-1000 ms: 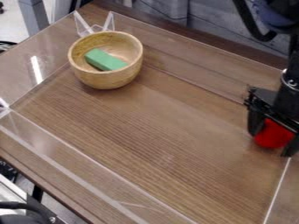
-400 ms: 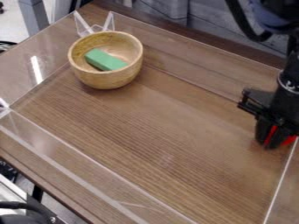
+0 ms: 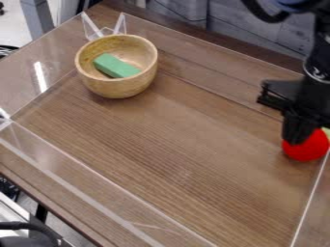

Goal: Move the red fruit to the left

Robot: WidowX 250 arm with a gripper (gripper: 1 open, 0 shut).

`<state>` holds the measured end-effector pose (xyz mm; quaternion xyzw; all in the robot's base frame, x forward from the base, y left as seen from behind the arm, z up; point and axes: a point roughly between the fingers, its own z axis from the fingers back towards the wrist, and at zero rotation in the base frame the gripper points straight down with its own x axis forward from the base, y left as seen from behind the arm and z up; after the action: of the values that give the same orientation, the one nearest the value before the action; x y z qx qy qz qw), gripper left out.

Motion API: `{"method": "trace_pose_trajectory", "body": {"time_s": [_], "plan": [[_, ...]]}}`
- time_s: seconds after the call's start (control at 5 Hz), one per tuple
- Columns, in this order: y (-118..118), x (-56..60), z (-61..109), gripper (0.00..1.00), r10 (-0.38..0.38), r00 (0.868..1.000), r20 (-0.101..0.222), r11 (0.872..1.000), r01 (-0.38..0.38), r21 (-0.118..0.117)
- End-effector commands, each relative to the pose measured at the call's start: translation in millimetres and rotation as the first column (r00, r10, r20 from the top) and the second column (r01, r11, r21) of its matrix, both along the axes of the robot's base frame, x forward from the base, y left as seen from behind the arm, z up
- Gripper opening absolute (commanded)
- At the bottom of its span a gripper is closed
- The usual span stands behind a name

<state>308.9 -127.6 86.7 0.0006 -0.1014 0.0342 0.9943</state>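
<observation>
Red fruit [image 3: 307, 149] directly beneath claw [image 3: 300, 135], just below closed tips.

The black robot arm [image 3: 317, 68] reaches down at the right, its hand [image 3: 304, 131] pointing steeply downward, fingers closed together.

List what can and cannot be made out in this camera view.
Camera view:
- Tool grip: its dark tip blurs into the red fruit; held or not, unclear.
- Fruit's underside: facing down on the table.
- Arm above the tool: cut off by the top edge.
</observation>
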Motion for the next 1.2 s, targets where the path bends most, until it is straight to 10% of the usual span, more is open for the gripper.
{"method": "trace_pose_trajectory", "body": {"time_s": [0.0, 0.8, 1.0], "plan": [[15.7, 4.6, 25.6, 0.0, 0.086, 0.993, 0.08, 0.996, -0.083, -0.033], [12.7, 4.2, -1.3, 0.0, 0.097, 0.993, 0.068, 0.994, -0.092, -0.066], [33.7, 14.2, 5.8, 0.0, 0.202, 0.976, 0.082, 0.977, -0.195, -0.081]]}}
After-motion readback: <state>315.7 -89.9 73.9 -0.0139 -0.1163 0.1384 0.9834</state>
